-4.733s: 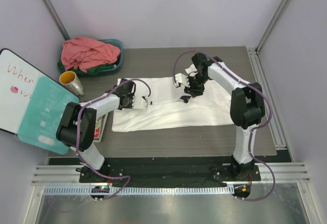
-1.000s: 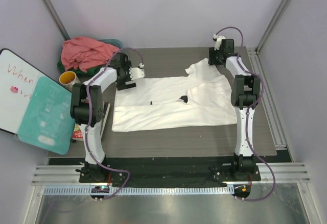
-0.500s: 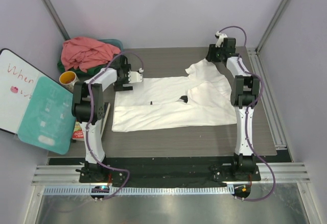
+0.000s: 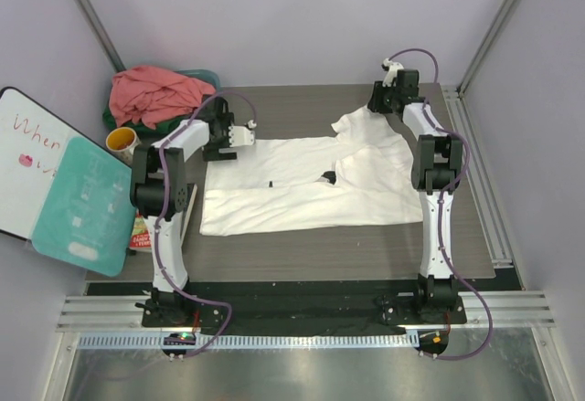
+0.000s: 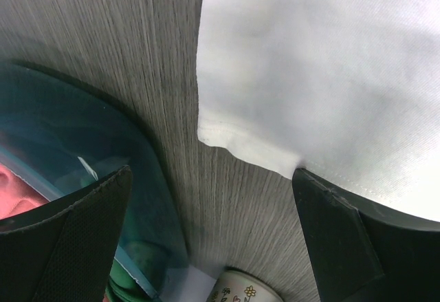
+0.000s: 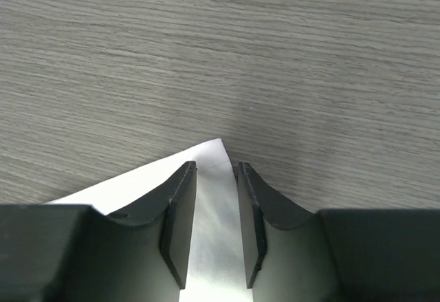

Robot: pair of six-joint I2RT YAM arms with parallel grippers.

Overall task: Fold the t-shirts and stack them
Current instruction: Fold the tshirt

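The white t-shirt [image 4: 302,195] lies spread on the table, with a small black mark [image 4: 271,184] on it. My left gripper [image 4: 239,134] is wide open over its far left corner [image 5: 214,134]; the right finger [image 5: 357,247] stands over the hem. My right gripper [image 4: 376,104] is at the shirt's far right tip. In the right wrist view this gripper [image 6: 216,168] is open by a narrow gap, and the white cloth tip [image 6: 214,152] lies flat between the pads. The salmon-pink t-shirt [image 4: 155,90] is heaped on the dark green one [image 4: 187,125].
The heap sits in a teal basin [image 4: 212,79] at the far left, whose wall [image 5: 69,137] is close beside my left gripper. A flowered mug [image 4: 126,147] stands in front of it. A whiteboard [image 4: 20,150] and a teal board [image 4: 78,205] lean at the left.
Both arms went from the shirt's middle out to its far corners. Over the last second the right jaws have narrowed around the cloth tip, while the left gripper shifted slightly.
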